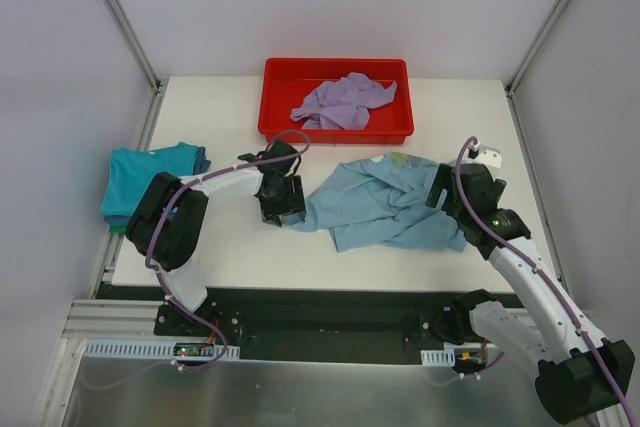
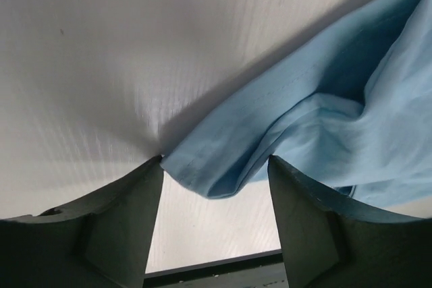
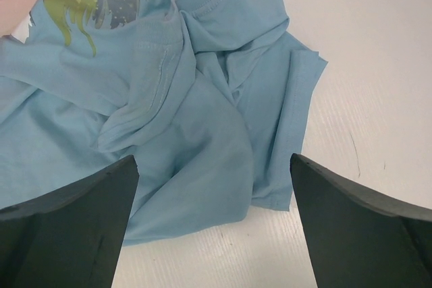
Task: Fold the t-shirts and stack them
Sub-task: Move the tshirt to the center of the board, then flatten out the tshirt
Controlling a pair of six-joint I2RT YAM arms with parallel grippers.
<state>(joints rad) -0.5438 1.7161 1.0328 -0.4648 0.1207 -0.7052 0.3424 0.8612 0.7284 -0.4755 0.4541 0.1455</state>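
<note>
A light blue t-shirt [image 1: 385, 202] lies crumpled on the middle of the table, with a green and white print near its collar [image 3: 74, 11]. My left gripper [image 1: 285, 209] is open at the shirt's left corner. That corner [image 2: 202, 173] lies between the spread fingers, not pinched. My right gripper [image 1: 445, 197] is open over the shirt's right side, its jaws wide above the rumpled cloth [image 3: 202, 146]. A folded teal t-shirt [image 1: 150, 172] lies at the left edge, with a darker edge under it. A lavender t-shirt [image 1: 345, 102] lies bunched in the red tray [image 1: 275, 97].
The red tray stands at the back middle of the white table [image 1: 230, 247]. White walls with metal posts close in the left, back and right sides. Purple cables run along both arms.
</note>
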